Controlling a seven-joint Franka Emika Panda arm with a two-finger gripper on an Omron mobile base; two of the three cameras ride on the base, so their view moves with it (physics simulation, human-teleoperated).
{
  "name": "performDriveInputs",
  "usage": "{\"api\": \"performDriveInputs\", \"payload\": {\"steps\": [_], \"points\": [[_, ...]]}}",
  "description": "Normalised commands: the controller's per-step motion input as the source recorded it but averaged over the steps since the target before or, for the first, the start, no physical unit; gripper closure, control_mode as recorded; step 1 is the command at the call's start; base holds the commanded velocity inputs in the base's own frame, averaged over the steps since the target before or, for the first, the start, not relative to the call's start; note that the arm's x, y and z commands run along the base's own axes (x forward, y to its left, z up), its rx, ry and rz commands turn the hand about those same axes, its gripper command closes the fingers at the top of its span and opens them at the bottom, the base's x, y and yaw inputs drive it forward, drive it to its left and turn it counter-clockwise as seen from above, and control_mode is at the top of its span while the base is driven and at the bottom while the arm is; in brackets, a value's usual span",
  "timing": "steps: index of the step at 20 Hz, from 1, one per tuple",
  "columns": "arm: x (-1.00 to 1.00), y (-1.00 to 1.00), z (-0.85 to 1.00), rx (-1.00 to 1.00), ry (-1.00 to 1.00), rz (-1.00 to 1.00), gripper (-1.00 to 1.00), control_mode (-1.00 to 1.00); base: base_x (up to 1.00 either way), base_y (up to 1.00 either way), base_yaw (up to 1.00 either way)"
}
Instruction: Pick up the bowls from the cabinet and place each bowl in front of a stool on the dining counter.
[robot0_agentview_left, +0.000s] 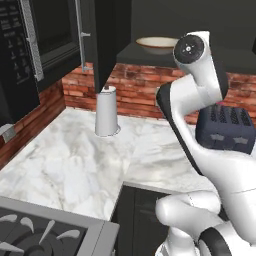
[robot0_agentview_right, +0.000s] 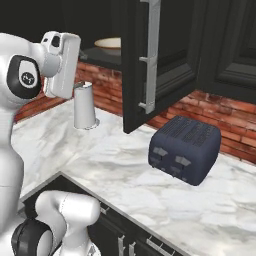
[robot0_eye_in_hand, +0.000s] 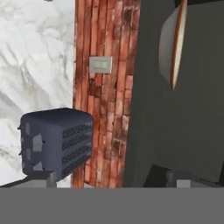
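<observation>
Fingers (robot0_eye_in_hand: 109, 179) apart, empty; cream bowl (robot0_agentview_left: 158, 44) on cabinet shelf (robot0_agentview_left: 150, 56).

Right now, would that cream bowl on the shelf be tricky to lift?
Probably a little. The bowl looks wide and shallow, so its thin rim likely offers the only grip. It seems rigid, perhaps breakable. Sitting flat on the shelf, it shouldn't roll.

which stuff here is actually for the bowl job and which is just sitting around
For the job:
- wide shallow cream bowl with tan rim
- black wall cabinet door with long silver bar handle, open
- dark cabinet shelf under the bowl

Just lying about:
- dark blue toaster
- white paper towel roll
- black stovetop
- grey wall outlet
</observation>
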Motion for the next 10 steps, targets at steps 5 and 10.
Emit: {"api": "performDriveInputs", "payload": {"steps": [5,10], "points": [[0.49,0.01,0.27,0.00,0.01,0.00,-1.00,-1.00,0.00,0.00,0.00],[0.48,0.07,0.01,0.00,0.01,0.00,-1.00,-1.00,0.00,0.00,0.00]]}}
